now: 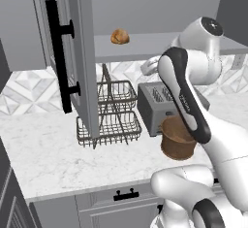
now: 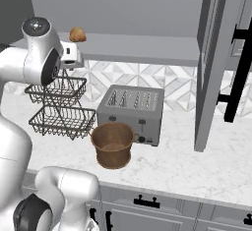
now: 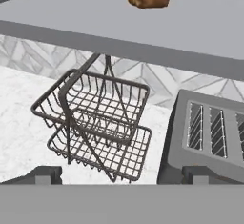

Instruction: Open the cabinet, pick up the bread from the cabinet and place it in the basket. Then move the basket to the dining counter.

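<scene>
cabinet [image 1: 80, 52]: door swung open, long black bar handle on it; bottom shelf exposed
bread [image 1: 119, 37]: golden-brown roll sitting on cabinet shelf, toward the back, nothing touching it
hand [image 3: 121, 174]: fingers spread wide, released, holding nothing; raised near shelf front edge, below and short of bread
basket [image 2: 112, 144]: brown woven, upright on white marble surface [image 1: 43, 159], just in front of toaster [image 2: 131, 111]
wire rack [image 1: 112, 115]: two-tier, on surface, left of toaster, under shelf
</scene>
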You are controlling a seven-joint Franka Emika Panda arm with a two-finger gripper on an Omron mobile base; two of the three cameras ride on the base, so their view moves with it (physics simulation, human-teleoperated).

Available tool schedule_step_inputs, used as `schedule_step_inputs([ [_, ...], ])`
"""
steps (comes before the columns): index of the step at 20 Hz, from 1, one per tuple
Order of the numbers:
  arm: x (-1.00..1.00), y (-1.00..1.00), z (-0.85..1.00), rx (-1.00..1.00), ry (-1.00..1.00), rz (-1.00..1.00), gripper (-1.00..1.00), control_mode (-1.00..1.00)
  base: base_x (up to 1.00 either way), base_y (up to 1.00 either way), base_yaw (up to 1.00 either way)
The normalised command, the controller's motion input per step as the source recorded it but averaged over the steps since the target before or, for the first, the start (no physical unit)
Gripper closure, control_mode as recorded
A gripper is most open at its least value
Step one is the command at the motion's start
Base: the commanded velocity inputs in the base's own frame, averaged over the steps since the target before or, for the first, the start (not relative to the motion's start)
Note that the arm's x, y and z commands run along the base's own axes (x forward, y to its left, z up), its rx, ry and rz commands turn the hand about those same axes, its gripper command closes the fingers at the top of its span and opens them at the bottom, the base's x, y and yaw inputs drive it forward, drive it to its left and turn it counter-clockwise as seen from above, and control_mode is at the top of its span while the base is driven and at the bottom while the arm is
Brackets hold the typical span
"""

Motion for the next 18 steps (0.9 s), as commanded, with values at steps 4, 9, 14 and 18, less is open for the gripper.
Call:
schedule_step_inputs([
  [4, 0.42, 0.01, 0.17, 0.06, -0.11, -0.05, -1.00, -1.00, 0.00, 0.00, 0.00],
  [9, 0.62, 0.00, -0.02, 0.12, -0.28, -0.27, -1.00, -1.00, 0.00, 0.00, 0.00],
  [14, 0.29, 0.00, 0.36, 0.00, -0.09, -0.17, -1.00, -1.00, 0.00, 0.00, 0.00],
  [18, 0.46, 0.00, 0.50, 0.00, 0.02, 0.02, -1.00, -1.00, 0.00, 0.00, 0.00],
])
